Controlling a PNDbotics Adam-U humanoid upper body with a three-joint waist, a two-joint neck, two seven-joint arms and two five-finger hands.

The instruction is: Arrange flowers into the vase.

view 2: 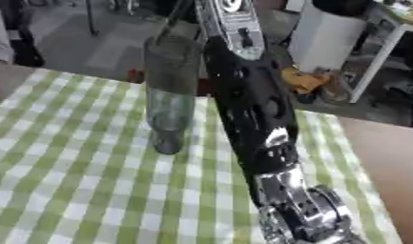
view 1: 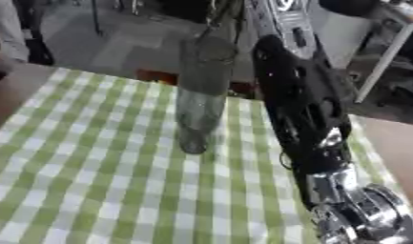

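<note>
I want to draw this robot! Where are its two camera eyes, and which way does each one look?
Left eye view: sits in the robot's head, looking down at the tall clear glass vase on the green-and-white checked tablecloth; the black and silver right arm crosses the right side.
Right eye view: sits beside it in the head, facing the same way; the arm runs nearer the picture's middle, and a white cylinder shows behind the table.
Both share the vase, tablecloth and arm. No hand shows in either.
</note>
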